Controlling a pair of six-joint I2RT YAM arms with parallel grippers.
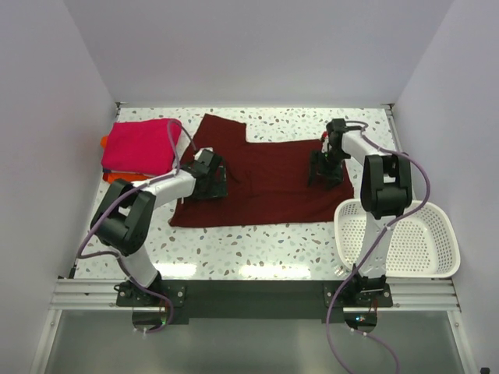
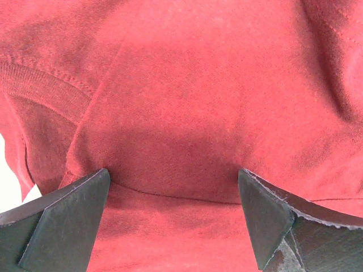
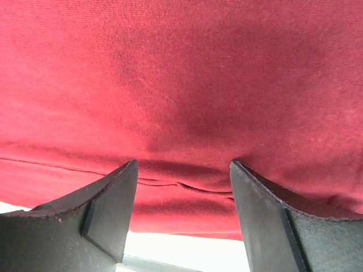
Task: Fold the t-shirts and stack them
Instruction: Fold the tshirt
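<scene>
White slotted basket (image 1: 448,226) sat near right on speckled table (image 1: 234,249). Maroon t-shirt (image 1: 265,183) lay partly folded mid-table. Left gripper (image 1: 212,181) and right gripper (image 1: 323,173) pressed on it, fingers apart, nothing clamped. Far left, pink t-shirt (image 1: 140,146) lay folded atop orange t-shirt (image 1: 117,178). Plain white walls (image 1: 257,47) stood beyond.

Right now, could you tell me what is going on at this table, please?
Both arms are on the dark maroon t-shirt, partly folded on the speckled table. The left gripper is down on its left part, the right gripper near its right edge, both with jaws open and nothing lifted. A folded magenta-pink shirt lies on an orange shirt at far left; a white slotted basket sits near right.
</scene>
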